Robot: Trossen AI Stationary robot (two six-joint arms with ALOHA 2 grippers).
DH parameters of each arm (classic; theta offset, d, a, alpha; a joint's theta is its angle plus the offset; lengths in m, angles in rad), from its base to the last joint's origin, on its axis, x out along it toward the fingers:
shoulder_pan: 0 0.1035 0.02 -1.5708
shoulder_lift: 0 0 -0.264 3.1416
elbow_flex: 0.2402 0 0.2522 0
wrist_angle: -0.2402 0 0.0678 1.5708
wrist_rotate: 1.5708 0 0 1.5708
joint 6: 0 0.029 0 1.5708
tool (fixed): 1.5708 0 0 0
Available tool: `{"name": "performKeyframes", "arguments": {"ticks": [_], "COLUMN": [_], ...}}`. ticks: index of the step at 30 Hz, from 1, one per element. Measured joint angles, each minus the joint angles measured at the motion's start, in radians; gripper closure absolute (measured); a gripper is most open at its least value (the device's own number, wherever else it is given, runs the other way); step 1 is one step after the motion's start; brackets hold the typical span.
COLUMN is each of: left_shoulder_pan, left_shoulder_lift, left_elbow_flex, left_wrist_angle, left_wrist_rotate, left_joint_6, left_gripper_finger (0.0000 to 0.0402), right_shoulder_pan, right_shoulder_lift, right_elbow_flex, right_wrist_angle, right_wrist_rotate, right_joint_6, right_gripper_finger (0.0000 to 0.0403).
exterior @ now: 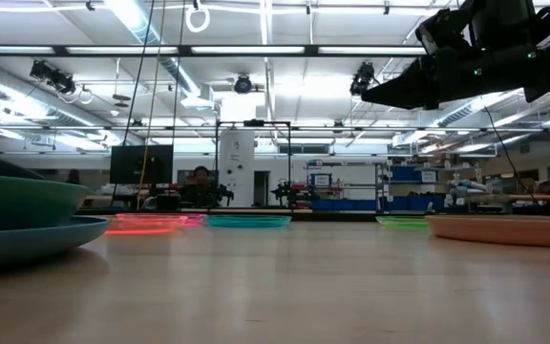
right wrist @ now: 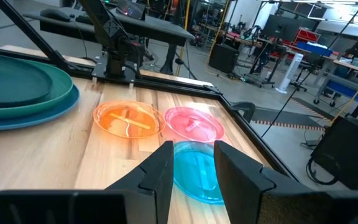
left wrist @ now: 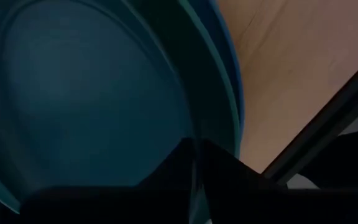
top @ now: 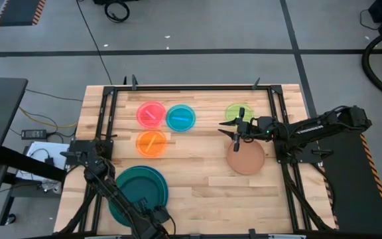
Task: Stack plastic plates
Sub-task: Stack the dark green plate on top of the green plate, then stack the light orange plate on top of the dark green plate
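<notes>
While raised above table (top: 197,186), right gripper (top: 238,131) between lime green plate (top: 239,112) and terracotta plate (top: 246,158), fingers narrowly parted, holding nothing. Left gripper (top: 156,216) low at near edge of teal stack (top: 138,189), teal plate atop blue plate (exterior: 36,241); fingers nearly closed. Pink plate (top: 151,113), cyan plate (top: 180,117), orange plate (top: 152,143) grouped at far left.

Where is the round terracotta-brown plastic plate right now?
In the high view the terracotta-brown plate lies on the table's right side, just below the right gripper and the lime green plate.
</notes>
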Motion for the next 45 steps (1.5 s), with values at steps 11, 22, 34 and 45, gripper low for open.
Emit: {"name": "performKeyframes", "arguments": {"ticks": [11,22,34,45], "left_shoulder_pan": [0.000,0.039,0.204,0.297], "left_shoulder_lift": [0.000,0.000,0.000,-0.003], "left_elbow_flex": [0.000,0.002,0.050,0.159], "left_wrist_angle": [0.001,-0.027,-0.058,-0.122], "left_wrist_rotate": [0.001,0.074,0.128,-0.133], "left_joint_6": [-0.038,0.057,0.499,0.990], "left_gripper_finger": [0.0305,0.0283,0.0283,0.0283], "right_shoulder_pan": [0.000,0.000,0.005,0.106], "right_shoulder_lift": [0.000,0.000,0.000,-0.032], "right_elbow_flex": [0.000,0.000,0.001,0.001], "right_wrist_angle": [0.000,-0.003,-0.061,-0.225], "right_wrist_rotate": [0.000,-0.006,0.006,0.051], "right_joint_6": [0.012,0.014,0.059,0.238], "right_gripper_finger": [0.0278,0.0278,0.0278,0.0278]}}
